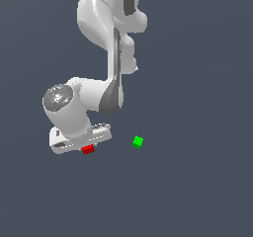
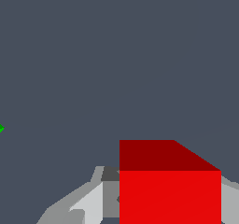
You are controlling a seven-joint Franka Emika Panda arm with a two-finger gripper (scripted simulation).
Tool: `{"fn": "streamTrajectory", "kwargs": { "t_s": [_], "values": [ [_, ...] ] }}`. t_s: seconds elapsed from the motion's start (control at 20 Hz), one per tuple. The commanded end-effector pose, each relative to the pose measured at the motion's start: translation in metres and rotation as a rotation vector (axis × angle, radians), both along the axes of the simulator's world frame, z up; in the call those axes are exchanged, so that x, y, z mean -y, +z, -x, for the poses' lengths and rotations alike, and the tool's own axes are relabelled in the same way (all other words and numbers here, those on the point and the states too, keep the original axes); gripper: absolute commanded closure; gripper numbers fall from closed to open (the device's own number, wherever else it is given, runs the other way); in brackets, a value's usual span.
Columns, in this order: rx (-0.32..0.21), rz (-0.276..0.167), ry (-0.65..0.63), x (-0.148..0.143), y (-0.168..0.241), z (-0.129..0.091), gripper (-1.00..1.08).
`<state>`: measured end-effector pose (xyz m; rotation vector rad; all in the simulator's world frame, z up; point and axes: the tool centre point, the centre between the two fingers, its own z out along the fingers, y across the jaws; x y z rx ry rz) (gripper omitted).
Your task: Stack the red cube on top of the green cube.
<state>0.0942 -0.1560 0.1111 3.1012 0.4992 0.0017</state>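
Observation:
The red cube (image 1: 88, 149) sits just under the low white hand, at the exterior view's left. In the wrist view the red cube (image 2: 170, 190) fills the space between the grey fingers (image 2: 88, 204), which stand against both of its sides. My gripper (image 1: 87, 145) is shut on it; in the wrist view the gripper (image 2: 170, 204) is centred on the cube. I cannot tell whether the cube is off the floor. The green cube (image 1: 138, 141) lies apart, toward the exterior view's right of the hand. Only a sliver of the green cube (image 2: 1, 129) shows at the wrist view's edge.
The white arm (image 1: 106, 43) rises above the hand and bends over it. The floor (image 1: 197, 181) is plain dark grey-blue, and the frames show nothing else on it.

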Motion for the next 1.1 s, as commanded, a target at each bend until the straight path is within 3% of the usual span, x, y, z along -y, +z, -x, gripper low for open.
{"fn": "streamTrajectory", "kwargs": {
  "t_s": [0.0, 0.6, 1.05],
  "values": [
    [-0.001, 0.0, 0.0, 0.0, 0.007, 0.0, 1.08],
    [0.0, 0.0, 0.0, -0.011, 0.005, 0.003, 1.08],
    [0.0, 0.0, 0.0, -0.065, -0.01, 0.02, 1.08]
  ]
}}
